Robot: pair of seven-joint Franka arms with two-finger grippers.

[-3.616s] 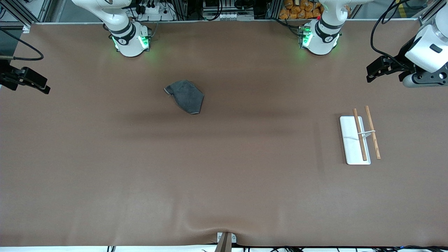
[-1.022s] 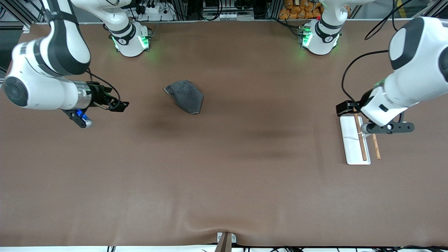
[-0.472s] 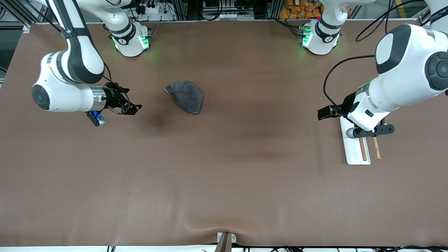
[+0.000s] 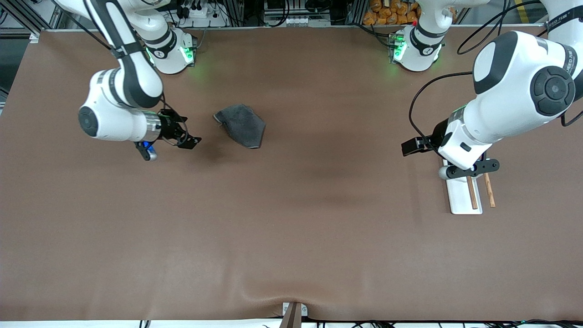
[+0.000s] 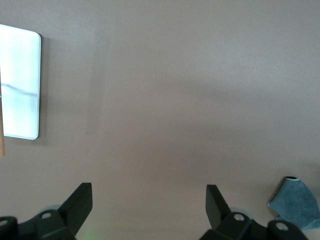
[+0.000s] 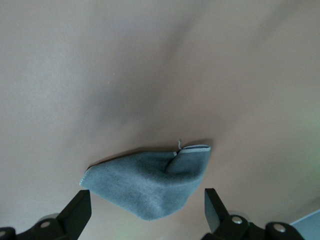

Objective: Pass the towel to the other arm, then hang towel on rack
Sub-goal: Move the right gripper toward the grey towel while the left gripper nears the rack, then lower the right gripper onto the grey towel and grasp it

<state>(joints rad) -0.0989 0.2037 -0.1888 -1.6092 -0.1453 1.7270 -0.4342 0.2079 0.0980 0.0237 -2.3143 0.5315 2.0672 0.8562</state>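
The dark grey towel (image 4: 241, 125) lies crumpled on the brown table, toward the right arm's end. My right gripper (image 4: 190, 132) hovers low beside it, open and empty. In the right wrist view the towel (image 6: 150, 182) lies between and just ahead of the spread fingers of the right gripper (image 6: 146, 200). The rack (image 4: 457, 198), a white base with two brown rods, sits toward the left arm's end, partly hidden by the left hand. My left gripper (image 4: 412, 146) hangs open and empty beside the rack. The left wrist view shows the left gripper (image 5: 148, 200), the rack's base (image 5: 20, 80) and the towel (image 5: 297, 202).
Both arm bases (image 4: 171, 52) (image 4: 416, 50) stand along the table's edge farthest from the front camera. A small clamp (image 4: 293, 313) sits at the edge nearest that camera, with a wrinkle in the table cover beside it.
The right gripper has moved in from the table's end toward the towel. The left gripper has come over the rack and past it toward the table's middle. The towel has not moved.
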